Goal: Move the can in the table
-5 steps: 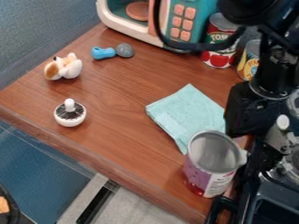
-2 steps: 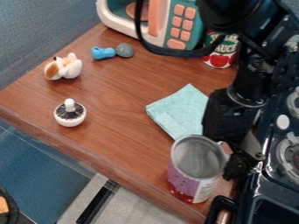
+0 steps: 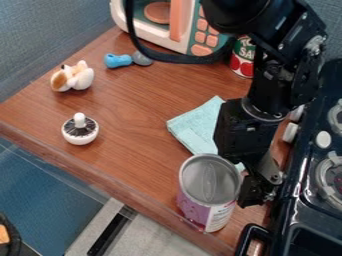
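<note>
Can (image 3: 195, 207), grey-topped with a purple and white label: found in the camera view, lower centre of the frame, at the near edge of the brown table (image 3: 127, 130). Whether its base touches the wood, I cannot tell. My claw (image 3: 256, 192) hangs just beside the can, on its right; whether it is apart, together or clamped on the can, I cannot tell. My arm (image 3: 270, 85) comes down from the upper right. A pale blue-green cloth (image 3: 194, 125) lies at centre right, partly behind my arm. Left of centre sits a white round item with dark bristles and a knob (image 3: 80, 131); above it, a white and brown toy (image 3: 73, 77). Upper left of centre: a blue and grey item (image 3: 119, 61). A toy microwave (image 3: 200, 37) stands at the top, a red and green can (image 3: 242, 59) to its right. A black stove (image 3: 300, 200) occupies the right edge.
</note>
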`<state>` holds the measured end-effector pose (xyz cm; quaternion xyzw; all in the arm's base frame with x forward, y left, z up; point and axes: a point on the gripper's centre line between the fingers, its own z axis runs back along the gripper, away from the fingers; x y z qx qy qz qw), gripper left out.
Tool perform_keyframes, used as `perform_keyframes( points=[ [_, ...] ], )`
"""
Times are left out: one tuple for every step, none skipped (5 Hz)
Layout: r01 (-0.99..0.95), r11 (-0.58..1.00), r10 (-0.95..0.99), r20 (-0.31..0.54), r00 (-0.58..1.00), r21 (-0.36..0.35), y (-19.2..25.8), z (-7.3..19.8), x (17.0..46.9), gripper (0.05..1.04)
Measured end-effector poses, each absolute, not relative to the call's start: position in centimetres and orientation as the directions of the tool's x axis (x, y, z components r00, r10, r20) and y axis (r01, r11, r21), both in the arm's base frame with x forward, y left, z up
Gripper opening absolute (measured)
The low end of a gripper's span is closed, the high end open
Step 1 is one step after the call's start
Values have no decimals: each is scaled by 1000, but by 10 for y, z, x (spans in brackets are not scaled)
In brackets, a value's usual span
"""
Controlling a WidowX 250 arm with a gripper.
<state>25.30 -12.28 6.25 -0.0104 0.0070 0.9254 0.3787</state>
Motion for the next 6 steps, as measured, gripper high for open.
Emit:
perform_keyframes(
  points=[
    [-805, -591, 806, -11, -592, 51, -130, 65, 254, 1001],
    [-862, -500, 866, 46, -498, 89, -128, 61, 251, 1001],
    [-891, -444, 896, 61, -440, 97, -125, 60, 248, 1001],
    [-901, -422, 906, 79, -415, 106, -121, 60, 245, 1001],
    [-887, -444, 895, 106, -433, 129, -104, 55, 241, 1001],
    [-873, -475, 880, 91, -467, 109, -85, 68, 235, 1001]
  ],
)
